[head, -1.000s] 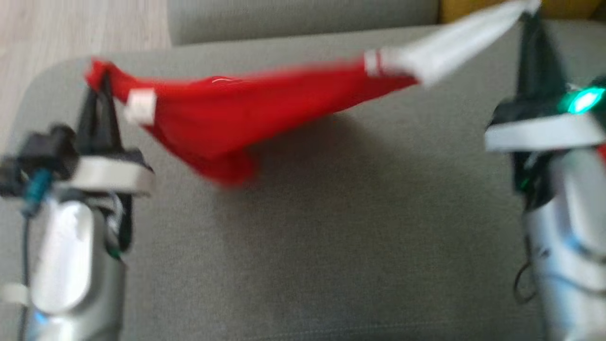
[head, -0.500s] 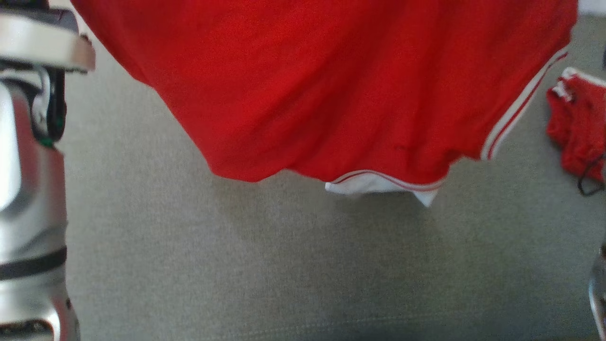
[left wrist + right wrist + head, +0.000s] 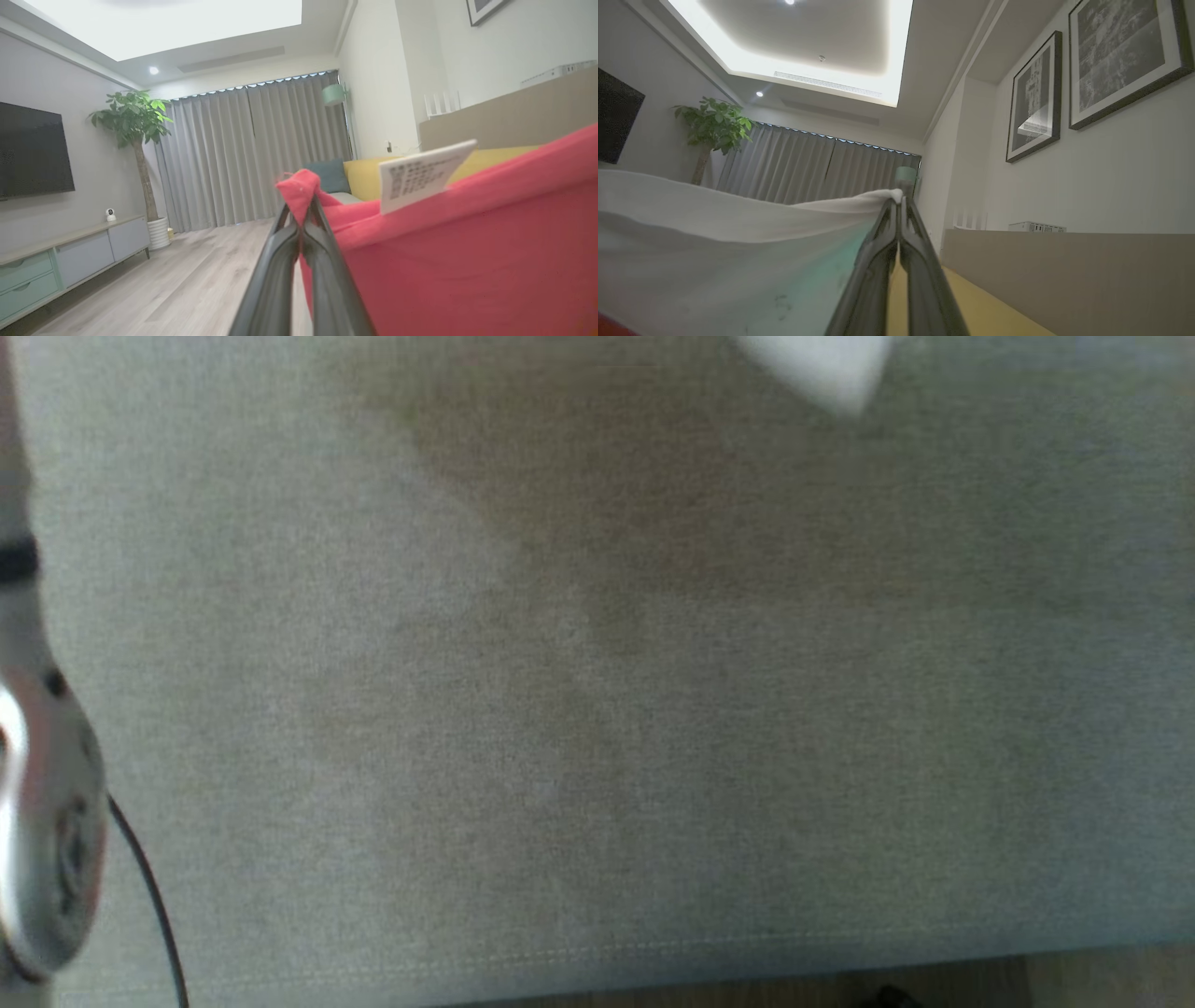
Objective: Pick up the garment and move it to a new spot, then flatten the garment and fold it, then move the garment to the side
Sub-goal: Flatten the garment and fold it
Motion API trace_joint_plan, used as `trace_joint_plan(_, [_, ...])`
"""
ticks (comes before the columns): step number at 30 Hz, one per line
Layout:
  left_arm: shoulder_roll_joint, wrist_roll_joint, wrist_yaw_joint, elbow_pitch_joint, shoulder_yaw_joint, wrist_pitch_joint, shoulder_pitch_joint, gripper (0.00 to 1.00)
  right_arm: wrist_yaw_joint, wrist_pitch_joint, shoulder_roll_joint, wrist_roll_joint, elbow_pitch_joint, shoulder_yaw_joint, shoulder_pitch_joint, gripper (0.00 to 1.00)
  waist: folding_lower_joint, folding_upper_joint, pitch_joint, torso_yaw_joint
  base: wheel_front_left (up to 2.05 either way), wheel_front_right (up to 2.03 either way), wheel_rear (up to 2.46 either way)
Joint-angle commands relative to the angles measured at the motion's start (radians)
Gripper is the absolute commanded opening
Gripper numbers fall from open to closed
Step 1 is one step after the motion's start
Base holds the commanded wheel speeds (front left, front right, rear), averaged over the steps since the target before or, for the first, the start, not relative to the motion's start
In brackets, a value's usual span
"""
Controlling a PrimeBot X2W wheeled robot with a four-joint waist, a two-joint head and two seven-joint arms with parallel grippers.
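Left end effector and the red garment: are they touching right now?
Touching. The left wrist view shows the left end effector shut on a bunched corner of the red garment, with the cloth pinched between its two dark fingers and sticking out above them.

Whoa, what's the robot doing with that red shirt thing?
The robot is holding a red and white garment up in the air, stretched between its two grippers. The left gripper is pinched shut on a red corner, next to a white label. The right gripper is pinched shut on a white edge. The grey sofa seat lies below. Nothing is laid flat or folded yet.
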Motion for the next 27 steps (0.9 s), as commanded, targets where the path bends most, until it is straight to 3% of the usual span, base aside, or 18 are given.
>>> trace_joint_plan(1, [0.046, 0.006, 0.016, -0.006, 0.022, -0.014, -0.08, 0.0, -0.001, -0.005, 0.014, -0.034, -0.035, -0.048, -0.07, 0.0, -0.0005, 0.0001, 0.033, 0.009, 0.0, 0.0, 0.0])
trace_joint_plan(7, [0.017, -0.05, 0.027, 0.085, 0.05, -0.026, -0.011, 0.0, -0.001, -0.006, 0.027, -0.038, -0.042, -0.07, 0.038, 0.0, -0.0005, 0.0001, 0.03, -0.007, 0.0, 0.0, 0.0])
trace_joint_plan(18, [-0.112, -0.178, 0.048, 0.026, 0.189, -0.026, 0.581, 0.0, -0.001, -0.006, 0.037, 0.209, -0.134, 0.049, 0.656, 0.0, -0.0005, 0.0001, -0.075, -0.05, 0.0, 0.0, 0.0])
trace_joint_plan(27, [-0.151, -0.191, 0.047, -0.039, 0.237, -0.026, 0.881, 0.0, -0.001, -0.006, 0.061, 0.326, -0.245, 0.083, 1.024, 0.0, -0.0005, 0.0001, -0.168, -0.066, 0.0, 0.0, 0.0])
